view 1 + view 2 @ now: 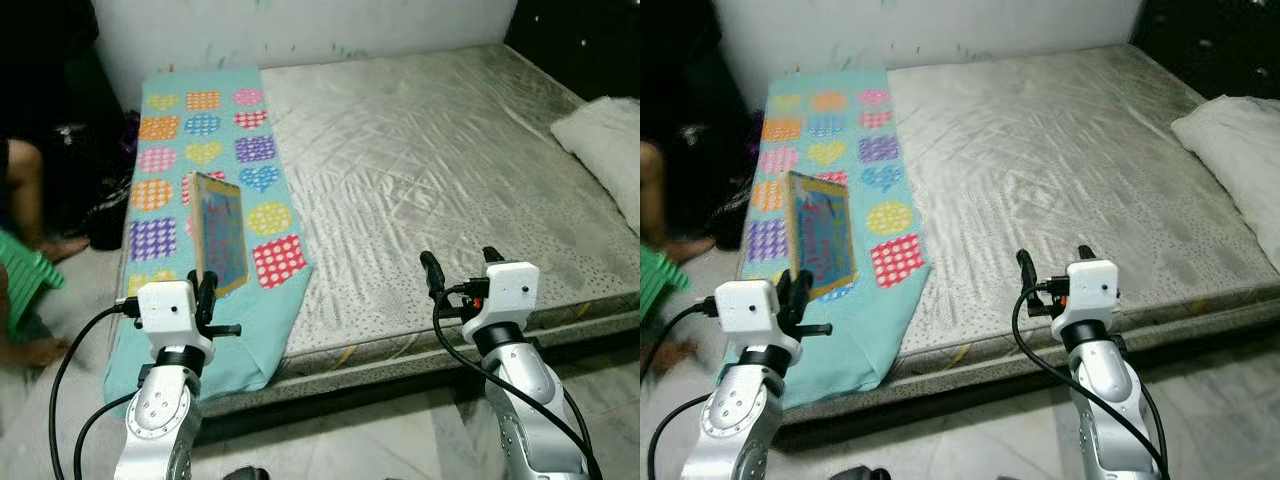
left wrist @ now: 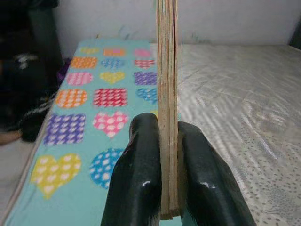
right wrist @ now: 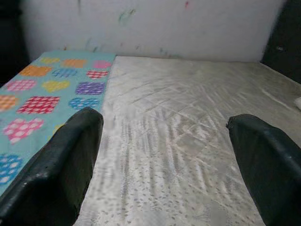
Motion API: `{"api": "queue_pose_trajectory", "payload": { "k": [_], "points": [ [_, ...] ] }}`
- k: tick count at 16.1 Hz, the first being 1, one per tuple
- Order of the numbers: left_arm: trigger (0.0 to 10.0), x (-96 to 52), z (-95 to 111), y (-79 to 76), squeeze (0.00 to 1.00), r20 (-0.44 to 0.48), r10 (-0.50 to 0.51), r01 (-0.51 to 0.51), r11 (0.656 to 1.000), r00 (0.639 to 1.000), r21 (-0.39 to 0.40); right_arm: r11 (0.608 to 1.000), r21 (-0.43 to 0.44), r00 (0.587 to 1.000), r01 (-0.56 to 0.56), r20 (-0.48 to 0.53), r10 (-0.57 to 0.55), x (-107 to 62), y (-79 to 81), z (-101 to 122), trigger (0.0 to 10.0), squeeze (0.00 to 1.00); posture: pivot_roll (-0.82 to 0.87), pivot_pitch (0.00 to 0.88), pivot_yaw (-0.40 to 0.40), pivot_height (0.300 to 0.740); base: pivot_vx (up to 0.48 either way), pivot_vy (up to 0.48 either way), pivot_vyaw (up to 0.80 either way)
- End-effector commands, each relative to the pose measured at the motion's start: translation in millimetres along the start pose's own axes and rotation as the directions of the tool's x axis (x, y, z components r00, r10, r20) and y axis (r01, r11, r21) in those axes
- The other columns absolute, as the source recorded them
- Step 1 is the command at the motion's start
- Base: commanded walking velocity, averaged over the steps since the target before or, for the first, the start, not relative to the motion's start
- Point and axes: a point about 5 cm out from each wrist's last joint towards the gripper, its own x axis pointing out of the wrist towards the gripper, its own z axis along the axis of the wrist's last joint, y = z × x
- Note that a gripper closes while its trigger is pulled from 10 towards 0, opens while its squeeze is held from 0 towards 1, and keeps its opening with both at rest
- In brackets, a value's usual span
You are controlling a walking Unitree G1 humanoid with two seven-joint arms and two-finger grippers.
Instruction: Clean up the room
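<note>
left pincer point(image 1: 207, 292): raised, fingers clamped | right pincer point(image 1: 462, 268): raised, fingers spread apart

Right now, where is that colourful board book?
The board book is held upright in the left gripper, on the robot's left, above the turquoise heart-patterned sheet at the near corner of the mattress.

Glossy black plastic left end effector point(image 2: 164, 174) clamping a layered wooden-edged board point(image 1: 220, 232); matt printed cotton cloth point(image 1: 200, 130); faintly sheened, wrinkled mattress fabric point(image 1: 430, 150); brushed-metal arms.
</note>
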Motion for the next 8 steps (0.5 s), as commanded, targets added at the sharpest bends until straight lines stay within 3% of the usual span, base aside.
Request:
{"api": "queue_pose_trajectory", "payload": {
  "k": [1,2,6,8],
  "points": [
    [10.0,0.9,9.3,2.4,0.0,0.037,0.009,-0.008,1.0,0.999,-0.014,1.0,0.005,1.0,-0.019,0.01,0.019,2.0,5.9,3.3,10.0,0.0,-0.13,0.119,0.007,0.74,0.0,0.0,0.8],
    [10.0,1.0,9.5,1.7,0.0,0.035,0.003,-0.003,1.0,0.999,-0.022,1.0,0.004,1.0,-0.022,0.011,0.022,2.2,6.4,3.7,10.0,0.0,-0.13,0.119,0.006,0.74,0.0,0.0,0.8],
    [10.0,0.2,13.3,-8.5,0.0,0.056,-0.079,0.083,0.995,0.995,-0.061,0.999,0.028,1.0,-0.016,0.014,0.016,5.1,4.1,4.5,10.0,0.0,-0.14,0.117,0.004,0.74,0.0,0.0,0.0],
    [10.0,0.4,13.7,-9.9,0.0,0.057,-0.084,0.087,0.994,0.995,-0.064,0.999,0.031,1.0,-0.018,0.016,0.017,6.6,4.7,5.0,10.0,0.0,-0.14,0.119,0.002,0.74,0.274,0.0,0.0]
  ]
}}
